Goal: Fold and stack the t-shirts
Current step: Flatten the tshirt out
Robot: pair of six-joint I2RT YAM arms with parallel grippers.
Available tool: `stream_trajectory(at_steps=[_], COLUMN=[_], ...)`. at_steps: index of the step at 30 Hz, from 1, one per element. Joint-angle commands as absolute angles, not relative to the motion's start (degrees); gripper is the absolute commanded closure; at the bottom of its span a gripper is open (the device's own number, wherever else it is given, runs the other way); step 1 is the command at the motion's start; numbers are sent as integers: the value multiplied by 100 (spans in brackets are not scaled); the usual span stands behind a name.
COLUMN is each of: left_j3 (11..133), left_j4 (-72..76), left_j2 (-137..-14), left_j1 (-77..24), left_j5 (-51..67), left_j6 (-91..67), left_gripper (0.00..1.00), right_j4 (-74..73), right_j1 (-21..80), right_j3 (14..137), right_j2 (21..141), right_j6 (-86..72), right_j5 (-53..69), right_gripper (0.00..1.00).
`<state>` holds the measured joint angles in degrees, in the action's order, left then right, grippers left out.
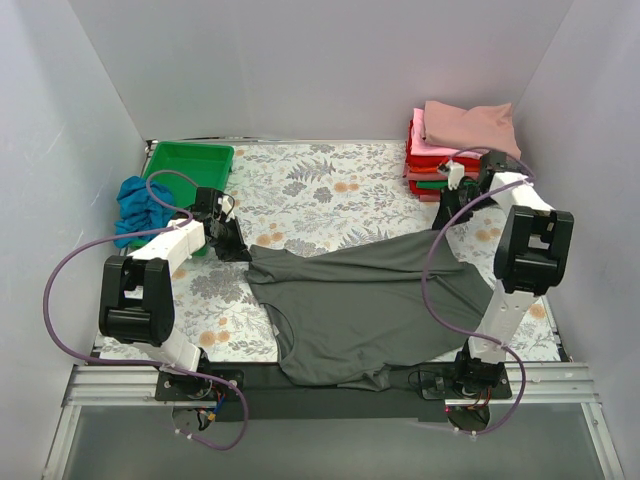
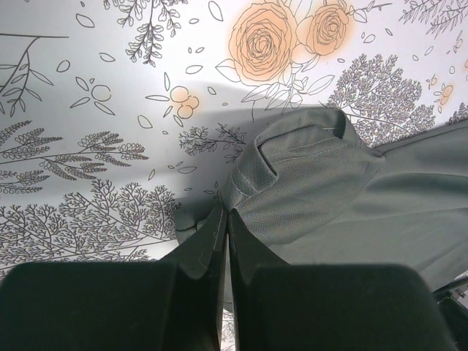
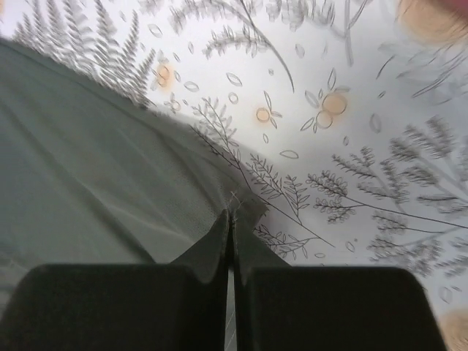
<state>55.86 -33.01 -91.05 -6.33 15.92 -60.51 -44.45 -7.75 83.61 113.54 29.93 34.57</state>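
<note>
Right now you are pinching the charcoal t-shirt [image 1: 370, 300] at two points on its far edge. The left gripper [image 1: 228, 238] is clamping fully shut on a hemmed, bunched bit of cloth, probably a sleeve end. The right gripper [image 1: 447, 212] is also clamping fully shut, at the opposite end of that edge. In the right wrist view its tips are biting only a thin sliver of fabric, so that is likely the weaker hold.

The shirt is lying spread but wrinkled across the middle and near part of the table [image 1: 320, 185], with its near edge hanging over the front. The folded stack [image 1: 450, 150] is sitting at the back right, just beside your right arm. A blue t-shirt [image 1: 140, 205] is lying crumpled in the green tray [image 1: 190, 160] on the left.

Judging by this, you are setting up a stretch or a first fold. To do it well, you are aiming to:
- raise both ends together and level;
- draw them gently apart so the creases flatten without tearing the thin right-hand bite loose;
- watch the bunched sleeve, since it may fold under unevenly;
- steer the right wrist clear of the stack as it moves.
</note>
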Motion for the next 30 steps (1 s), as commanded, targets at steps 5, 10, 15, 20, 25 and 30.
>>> stream_trajectory(at_steps=[5, 10, 15, 20, 25, 30], left_j3=[5941, 6195, 6565, 7548, 8532, 9552], left_j4=[-3454, -3454, -3340, -2927, -2549, -2382], left_j2=[-8605, -8333, -7876, -7243, -6699, -6285], left_j1=[-598, -589, -492, -483, -483, -483], left_j5=[1530, 1310, 1169, 1248, 1318, 1353], left_j6=[-6099, -6205, -6407, -6837, -7154, -7347], left_gripper=[100, 100, 100, 100, 100, 100], right_j4=[-4518, -4491, -4517, -4544, -4553, -4491], right_j1=[-782, -782, -782, -782, -782, -791], right_j3=[9167, 9176, 9325, 10141, 11257, 12935], right_j2=[10319, 9915, 9423, 8764, 8097, 7726], right_j6=[2909, 3120, 3190, 3050, 2910, 2778], right_j5=[3779, 3937, 4209, 4210, 3982, 3376], right_gripper=[99, 99, 99, 99, 99, 99])
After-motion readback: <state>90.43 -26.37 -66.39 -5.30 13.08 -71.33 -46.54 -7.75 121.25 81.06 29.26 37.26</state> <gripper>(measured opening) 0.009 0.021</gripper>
